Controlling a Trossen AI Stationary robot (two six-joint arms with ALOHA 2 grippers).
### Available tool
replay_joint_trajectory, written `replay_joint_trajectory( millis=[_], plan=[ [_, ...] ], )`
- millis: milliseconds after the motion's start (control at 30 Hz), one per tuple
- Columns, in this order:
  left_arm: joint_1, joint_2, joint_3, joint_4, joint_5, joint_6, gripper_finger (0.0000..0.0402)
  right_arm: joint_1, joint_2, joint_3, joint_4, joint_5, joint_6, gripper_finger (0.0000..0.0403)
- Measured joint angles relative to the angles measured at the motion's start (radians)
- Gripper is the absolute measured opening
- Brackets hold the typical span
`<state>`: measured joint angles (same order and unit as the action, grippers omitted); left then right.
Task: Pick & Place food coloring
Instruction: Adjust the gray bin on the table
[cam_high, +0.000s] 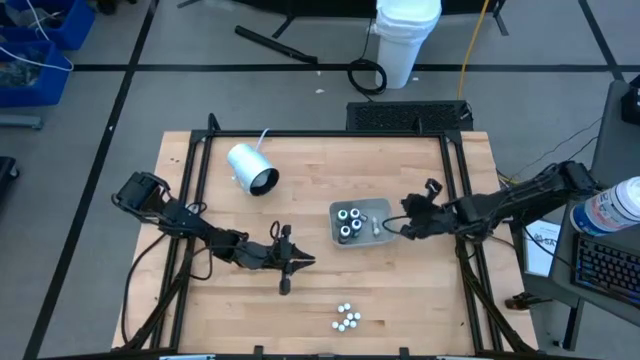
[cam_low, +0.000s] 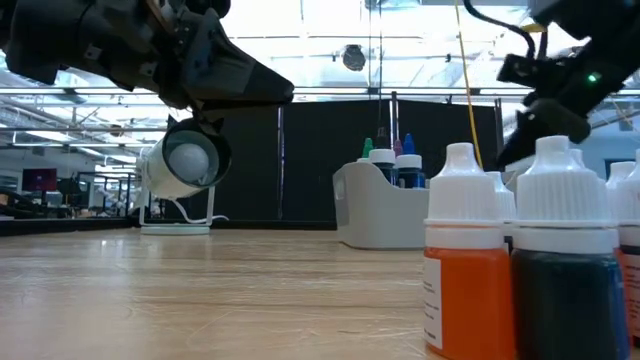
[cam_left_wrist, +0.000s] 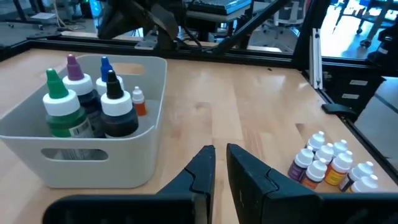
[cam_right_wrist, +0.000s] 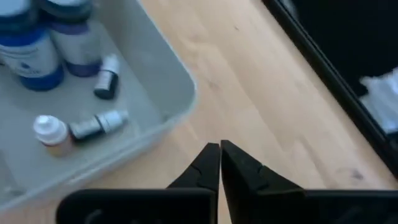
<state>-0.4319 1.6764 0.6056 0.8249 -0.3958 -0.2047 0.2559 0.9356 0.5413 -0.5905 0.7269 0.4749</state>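
Several tiny white-capped food coloring bottles (cam_high: 347, 318) stand upright in a cluster on the wood near the table's front edge; the low view shows them close up (cam_low: 520, 270), and they show in the left wrist view (cam_left_wrist: 329, 163). More bottles stand and lie in the grey tray (cam_high: 372, 207) at mid-table. My left gripper (cam_high: 308, 262) hovers left of the tray, level. Its fingers (cam_left_wrist: 219, 152) are almost together with nothing between them. My right gripper (cam_high: 403, 230) hangs shut and empty (cam_right_wrist: 219, 148) over bare wood just past the tray's right corner (cam_right_wrist: 180, 93).
A big white cylinder (cam_high: 252, 168) lies on its side at the far left of the table. Black frame rails (cam_high: 195, 200) run along both table sides. Bare wood lies between the tray and the front cluster.
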Motion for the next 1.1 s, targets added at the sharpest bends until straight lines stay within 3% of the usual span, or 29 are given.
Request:
replay_joint_trajectory(
  millis=[133,467,867,967,1100],
  plan=[
    [0.000,0.000,0.000,0.000,-0.001,0.000,0.0047,0.026,0.004,-0.063,0.038,-0.003,0.095,0.0007],
    [0.000,0.000,0.000,-0.005,-0.002,-0.014,0.0047,0.028,0.008,-0.322,0.572,-0.194,0.013,0.0001],
    [-0.017,0.000,0.003,-0.014,0.066,-0.117,0.0047,0.044,0.008,-0.357,0.728,-0.315,-0.043,0.0001],
    [-0.049,0.000,0.050,-0.106,0.081,-0.127,0.0047,0.053,0.012,-0.357,0.731,-0.325,-0.058,0.0001],
    [-0.101,0.003,0.215,-0.381,0.080,-0.140,0.0047,0.054,0.012,-0.357,0.729,-0.333,-0.060,0.0000]
  ],
)
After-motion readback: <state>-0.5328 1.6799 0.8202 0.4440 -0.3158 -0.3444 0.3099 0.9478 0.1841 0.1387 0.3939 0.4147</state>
